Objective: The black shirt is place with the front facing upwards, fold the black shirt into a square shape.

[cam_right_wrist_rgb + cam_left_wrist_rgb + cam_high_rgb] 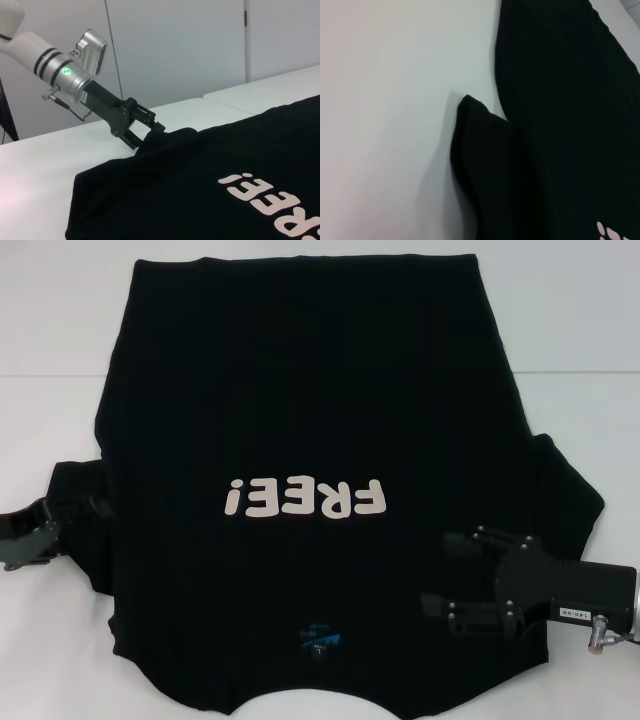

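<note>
Open at the black shirt (300, 390) sleeve, left pincer (152, 131); right pincer (448, 575) agape.

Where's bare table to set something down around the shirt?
Bare white table left of the black shirt, beyond the left gripper at its sleeve; another strip on the far right. The right gripper crowds the near-right shoulder.

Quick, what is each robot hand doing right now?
Left gripper: at the black shirt's left sleeve; open.
Right gripper: open, over the shirt near its right sleeve, holding nothing.
</note>
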Tool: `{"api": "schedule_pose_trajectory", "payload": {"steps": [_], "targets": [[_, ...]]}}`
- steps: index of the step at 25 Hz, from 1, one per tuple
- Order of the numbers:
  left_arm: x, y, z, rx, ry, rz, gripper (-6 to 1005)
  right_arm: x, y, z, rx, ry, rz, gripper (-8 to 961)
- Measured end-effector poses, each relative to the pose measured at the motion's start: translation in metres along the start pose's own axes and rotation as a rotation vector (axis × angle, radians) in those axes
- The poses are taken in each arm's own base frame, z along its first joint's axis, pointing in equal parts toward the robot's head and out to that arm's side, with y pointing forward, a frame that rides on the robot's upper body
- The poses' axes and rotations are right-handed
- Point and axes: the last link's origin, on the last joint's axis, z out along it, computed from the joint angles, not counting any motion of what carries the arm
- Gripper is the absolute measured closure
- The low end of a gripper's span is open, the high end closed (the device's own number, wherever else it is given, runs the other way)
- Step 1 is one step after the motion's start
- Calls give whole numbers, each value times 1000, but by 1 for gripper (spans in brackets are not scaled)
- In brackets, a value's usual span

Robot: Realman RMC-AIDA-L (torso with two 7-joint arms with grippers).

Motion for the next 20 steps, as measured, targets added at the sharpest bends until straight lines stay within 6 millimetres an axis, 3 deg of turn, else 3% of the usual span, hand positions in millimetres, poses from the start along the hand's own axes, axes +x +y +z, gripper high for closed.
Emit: {"api": "schedule_pose_trajectory", "payload": {"steps": [4,12,20], "targets": [[-1,0,3,6,4,-3,155,0,0,0,-1,0,1,37],[0,-4,1,23,19,1,272,-1,0,0,-1,-1,12,38],[1,-6,0,32,22,8,625,-1,0,0,-3,-3,11,38]]}}
